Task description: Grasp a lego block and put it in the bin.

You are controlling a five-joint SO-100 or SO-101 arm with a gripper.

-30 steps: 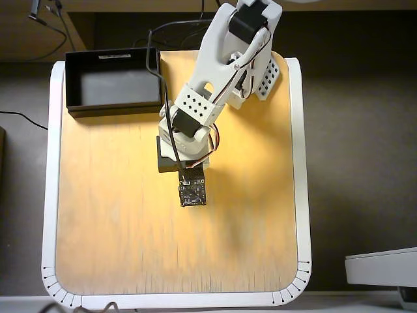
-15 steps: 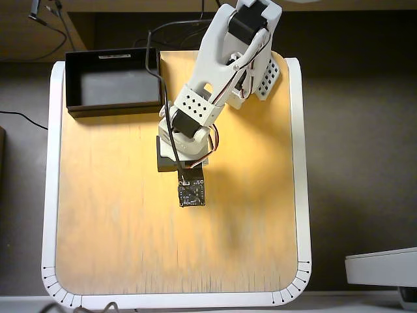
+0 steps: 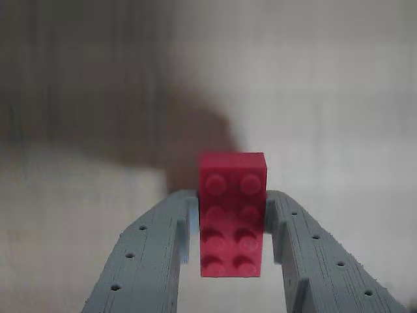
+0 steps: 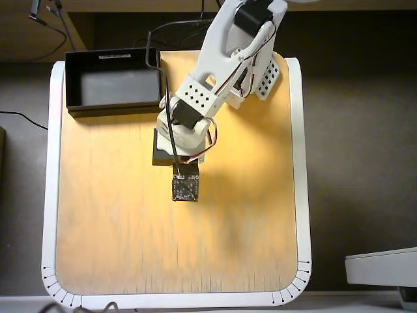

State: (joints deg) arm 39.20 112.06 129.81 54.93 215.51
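The lego block (image 3: 232, 215) sits clamped lengthwise between the closed fingers of the gripper (image 3: 232, 225), with the bin (image 4: 73, 85) lying up-left of it in the overhead view.

In the overhead view the white jointed plastic arm (image 4: 218, 72) reaches from the table's far edge toward its middle, wrist bent downward. In the wrist view its grey two-finger printed gripper (image 3: 232, 215) is clamped on the red studded brick (image 3: 232, 212) (both fingers touching its long sides).
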